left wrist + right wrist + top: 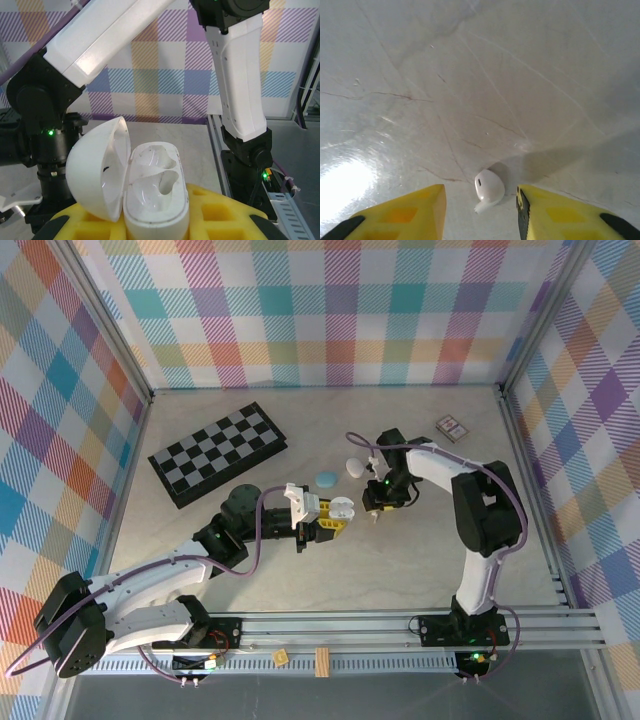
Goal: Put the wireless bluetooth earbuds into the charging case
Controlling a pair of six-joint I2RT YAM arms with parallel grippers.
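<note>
Right gripper (480,202) spread, straddled earbud (489,187) at lower centre; bud nearer right-side finger, stem lower-left. Left gripper (328,518) pinched open charging case (155,200).

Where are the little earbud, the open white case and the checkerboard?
earbud (489,186): right wrist view, rounded body.
open white case (152,197): left wrist view, hollowed base.
checkerboard (218,453): top view, board's middle.

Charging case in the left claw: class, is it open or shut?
Open: the charging case has its lid hinged aside, baring two empty moulded wells.
</note>
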